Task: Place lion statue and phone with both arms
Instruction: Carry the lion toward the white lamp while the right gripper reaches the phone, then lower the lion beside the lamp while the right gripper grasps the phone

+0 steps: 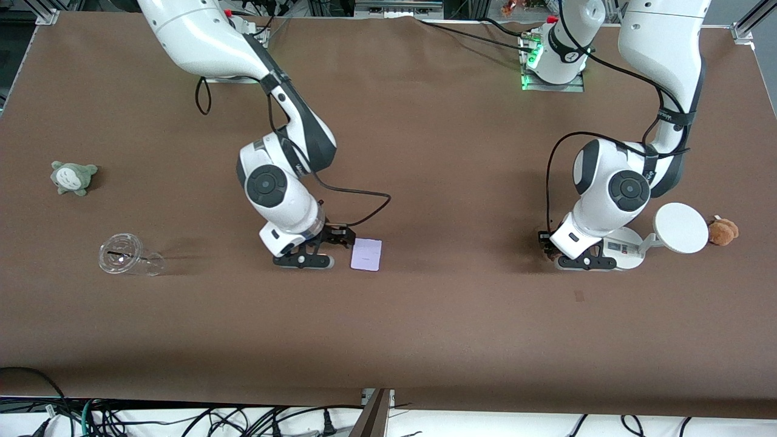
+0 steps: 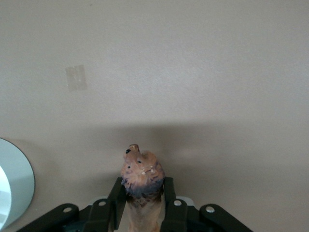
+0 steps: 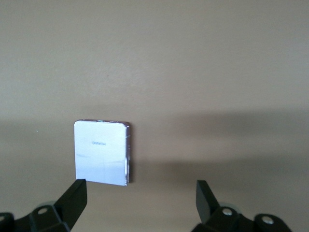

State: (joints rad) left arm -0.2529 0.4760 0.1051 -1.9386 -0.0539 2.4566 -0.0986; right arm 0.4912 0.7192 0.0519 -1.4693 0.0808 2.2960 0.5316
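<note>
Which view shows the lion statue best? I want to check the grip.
The left wrist view: the lion statue sits clamped in the left end effector, head showing. The front view hides almost all of it under the arm; the right wrist view misses it.

Phone on table, beside right gripper.

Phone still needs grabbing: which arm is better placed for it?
Right. Its pincer is open, above the table right beside the phone. The left pincer is shut on the lion statue near the white stand.
</note>
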